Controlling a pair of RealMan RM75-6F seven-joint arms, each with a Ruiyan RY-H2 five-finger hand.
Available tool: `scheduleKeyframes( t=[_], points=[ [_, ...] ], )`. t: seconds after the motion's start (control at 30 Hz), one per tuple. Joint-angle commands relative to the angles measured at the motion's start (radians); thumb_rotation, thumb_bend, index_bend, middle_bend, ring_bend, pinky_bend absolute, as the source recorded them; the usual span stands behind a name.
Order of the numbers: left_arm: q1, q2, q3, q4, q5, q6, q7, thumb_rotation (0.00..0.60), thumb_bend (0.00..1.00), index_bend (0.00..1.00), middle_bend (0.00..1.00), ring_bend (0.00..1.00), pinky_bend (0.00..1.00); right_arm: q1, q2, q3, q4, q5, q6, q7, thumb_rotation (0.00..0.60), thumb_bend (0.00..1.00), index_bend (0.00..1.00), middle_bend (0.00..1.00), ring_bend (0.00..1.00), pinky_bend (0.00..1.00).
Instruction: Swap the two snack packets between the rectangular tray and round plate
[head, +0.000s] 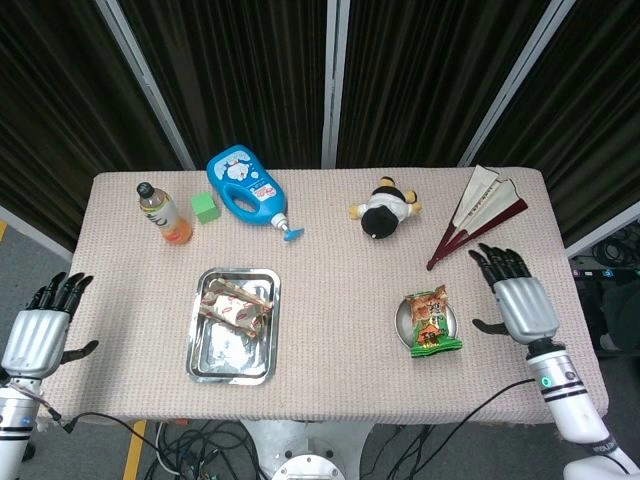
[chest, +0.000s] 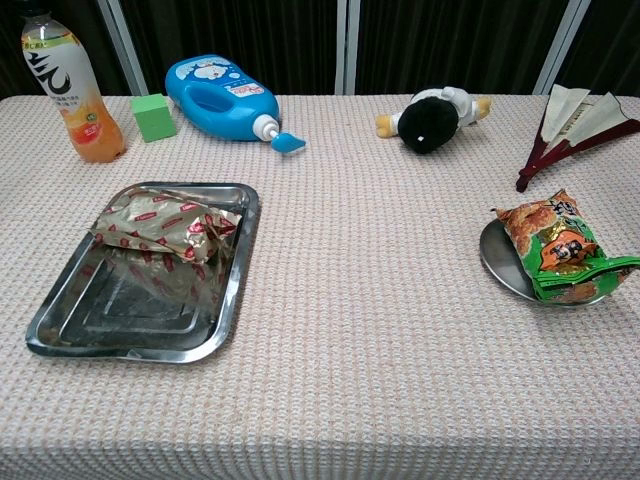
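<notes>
The left robot hand hangs past the near left side of the counter, fingers spread wide and holding nothing. The right robot hand sits over the near right part of the counter, also spread wide and empty, well apart from the round plate.

The counter wears a pinkish woven cloth with a bumpy knit look. Near the front left sits the rectangular tray, shiny metal with rounded corners. A gold and red snack packet lies in its far half, crinkly and shiny; its words are too small to read. On the right, the small shiny round plate carries a green and orange snack packet with a cartoon face, which sticks out over the rim.

Farther back lie a folded paper fan with dark red sticks, a black and white plush toy, a blue jug on its side with a cartoon label, a green block, and an upright bottle of orange drink.

Behind the counter hang dark curtains with pale metal poles.
</notes>
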Motion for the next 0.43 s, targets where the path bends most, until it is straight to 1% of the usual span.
scheduleKeyframes(
  t=[0.03, 0.1, 0.17, 0.27, 0.43],
  points=[
    [0.006, 0.003, -0.012, -0.009, -0.025, 0.003, 0.026, 0.6, 0.01, 0.1, 0.08, 0.03, 0.19, -0.203, -0.007, -0.021, 0.131, -0.095, 0.252, 0.058, 0.6, 0.0, 0.0, 0.0, 0.0, 0.0],
    [0.01, 0.003, -0.018, -0.015, -0.04, 0.003, 0.021, 0.6, 0.01, 0.1, 0.08, 0.03, 0.19, -0.246, -0.034, -0.03, 0.187, -0.094, 0.271, 0.093, 0.6, 0.0, 0.0, 0.0, 0.0, 0.0],
    [0.012, 0.004, -0.022, -0.018, -0.047, 0.003, 0.015, 0.6, 0.01, 0.1, 0.08, 0.03, 0.19, -0.273, -0.053, -0.032, 0.223, -0.084, 0.264, 0.133, 0.6, 0.0, 0.0, 0.0, 0.0, 0.0],
    [0.014, 0.005, -0.024, -0.021, -0.047, 0.006, 0.011, 0.6, 0.01, 0.1, 0.08, 0.03, 0.19, -0.291, -0.073, -0.023, 0.259, -0.086, 0.254, 0.161, 0.6, 0.0, 0.0, 0.0, 0.0, 0.0],
    [0.017, 0.001, -0.021, -0.024, -0.043, 0.007, 0.015, 0.6, 0.01, 0.1, 0.08, 0.03, 0.19, -0.296, -0.094, -0.006, 0.286, -0.107, 0.234, 0.164, 0.6, 0.0, 0.0, 0.0, 0.0, 0.0]
  ],
)
